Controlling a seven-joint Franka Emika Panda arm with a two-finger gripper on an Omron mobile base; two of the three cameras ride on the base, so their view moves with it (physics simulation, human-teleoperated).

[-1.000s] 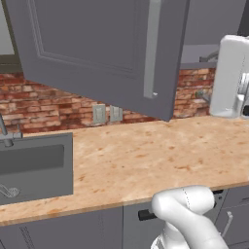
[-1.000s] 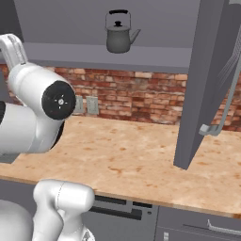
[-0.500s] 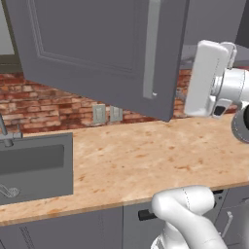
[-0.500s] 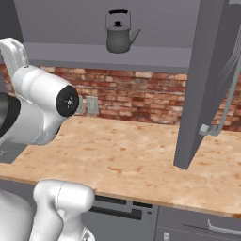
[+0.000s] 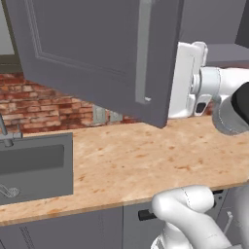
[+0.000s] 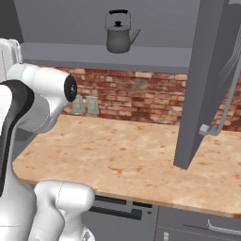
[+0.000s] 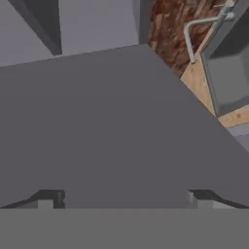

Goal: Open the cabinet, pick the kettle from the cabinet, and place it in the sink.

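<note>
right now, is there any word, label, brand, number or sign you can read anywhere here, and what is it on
None: no readable text shows in any view.
The kettle bears no mark.
The cabinet door and the sink are plain grey.
The wall outlets on the brick are blank plates.
The open gripper carries no label.

Cabinet [image 5: 97, 53]: dark grey door swung open across the upper frame, slim vertical bar handle [image 5: 142, 53] near its right edge. Sink [image 5: 34, 165]: dark basin at left, faucet [image 5: 5, 133] behind. Wooden counter [image 5: 131, 160] across centre. Brick backsplash [image 5: 34, 104] at left.
</note>
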